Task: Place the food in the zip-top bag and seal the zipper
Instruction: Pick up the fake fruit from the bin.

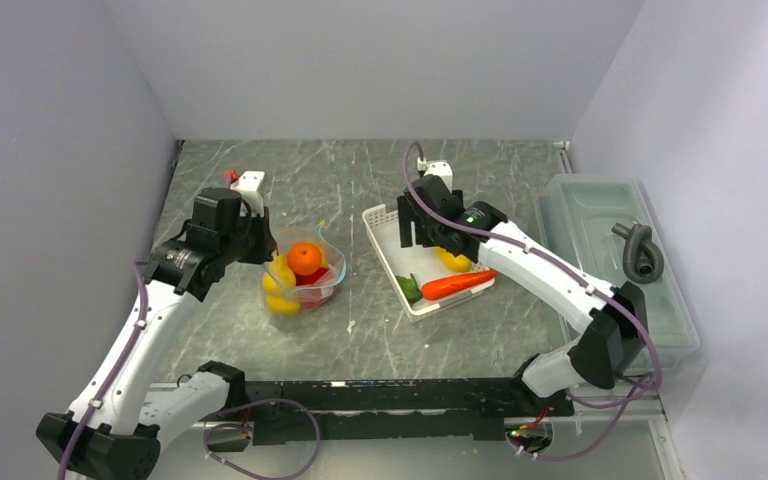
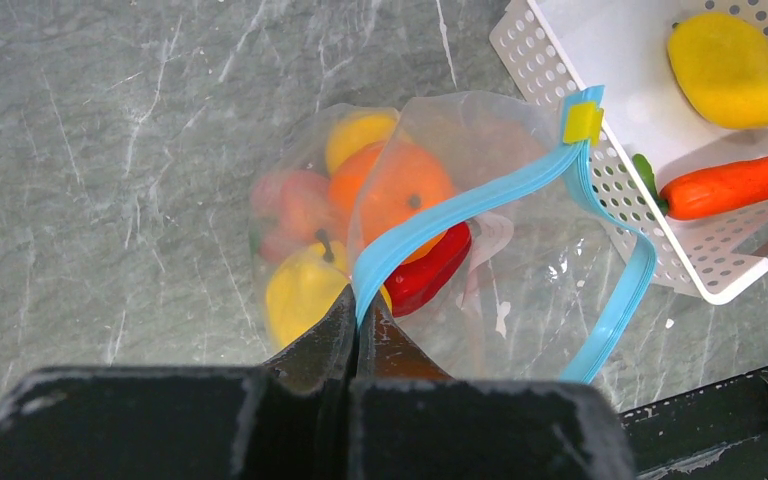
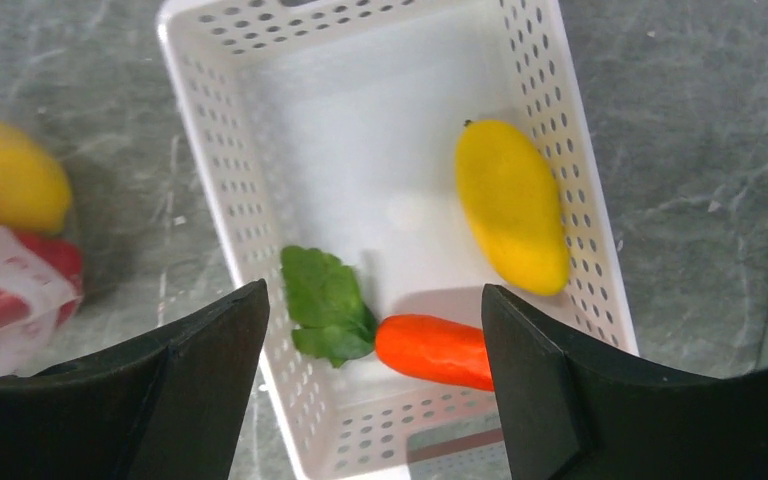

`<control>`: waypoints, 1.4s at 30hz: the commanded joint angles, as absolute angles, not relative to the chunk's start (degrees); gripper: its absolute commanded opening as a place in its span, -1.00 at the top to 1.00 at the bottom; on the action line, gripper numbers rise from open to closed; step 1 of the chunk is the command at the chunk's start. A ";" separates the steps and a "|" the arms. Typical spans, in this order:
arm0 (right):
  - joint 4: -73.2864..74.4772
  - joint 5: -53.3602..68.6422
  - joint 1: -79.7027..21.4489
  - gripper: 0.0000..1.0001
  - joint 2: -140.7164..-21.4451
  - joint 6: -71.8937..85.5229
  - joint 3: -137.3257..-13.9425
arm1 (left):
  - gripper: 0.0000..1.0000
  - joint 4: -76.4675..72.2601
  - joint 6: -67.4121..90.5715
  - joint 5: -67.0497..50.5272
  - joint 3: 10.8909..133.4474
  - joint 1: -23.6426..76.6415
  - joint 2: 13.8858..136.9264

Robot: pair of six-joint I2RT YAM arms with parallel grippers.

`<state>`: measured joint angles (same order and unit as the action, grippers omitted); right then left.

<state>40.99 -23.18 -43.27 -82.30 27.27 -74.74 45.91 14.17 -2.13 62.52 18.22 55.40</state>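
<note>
The clear zip-top bag [image 1: 328,283] lies left of centre with its mouth held open. My left gripper [image 2: 365,312] is shut on the bag's blue zipper [image 2: 460,205] at the near end of the strip. Inside the bag are an orange [image 2: 390,190], a red pepper [image 2: 430,272] and a yellow lemon [image 2: 300,290]. My right gripper [image 3: 375,295] hangs open over the white basket [image 3: 220,150], holding nothing. The basket holds a carrot [image 3: 430,350], a green leaf piece [image 3: 325,300] and a yellow potato-like piece [image 3: 510,205].
A large translucent lidded bin [image 1: 600,230] stands along the right wall, with a grey curled hose [image 1: 640,250] on its lid. The white basket [image 1: 385,225] sits just right of the bag. Grey walls close in the back and both sides.
</note>
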 commanded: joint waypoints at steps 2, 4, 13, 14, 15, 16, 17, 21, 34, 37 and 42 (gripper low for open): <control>40.74 -26.65 -41.32 -0.64 -86.96 25.72 -74.07 | 1.00 42.77 12.92 -2.85 62.36 18.28 53.76; 41.40 -28.08 -40.70 -0.66 -89.04 25.34 -74.16 | 1.00 42.64 12.89 -2.64 62.02 18.28 53.39; 45.23 -35.53 -38.05 -0.74 -97.63 24.33 -75.85 | 1.00 42.71 12.92 -1.07 61.42 18.28 51.94; 45.00 -35.77 -37.86 -0.75 -98.23 24.15 -75.85 | 1.00 42.76 12.88 -1.12 61.43 18.24 52.01; 44.67 -35.76 -37.54 -0.77 -98.82 23.89 -75.81 | 1.00 42.80 12.91 -1.14 61.48 18.28 52.03; 44.24 -35.51 -37.26 -0.77 -99.40 23.68 -75.77 | 1.00 42.87 12.84 -1.16 61.50 18.28 52.11; 43.95 -35.18 -36.90 -0.77 -99.93 23.57 -75.76 | 1.00 42.96 12.83 -1.10 61.52 18.26 52.11; 42.25 -33.77 -35.85 -0.78 -101.74 23.00 -75.68 | 1.00 42.89 12.92 -1.03 61.35 18.19 51.94; 38.60 -31.29 -33.79 -0.75 -107.05 21.66 -75.77 | 1.00 42.97 12.83 -1.15 61.25 18.19 52.25; 37.42 -29.65 -33.53 -0.73 -107.63 21.62 -75.28 | 1.00 43.02 12.76 -1.08 61.25 18.19 52.29; 35.71 -26.87 -33.11 -0.59 -108.19 21.92 -73.92 | 1.00 43.03 12.81 -0.92 61.15 18.19 52.36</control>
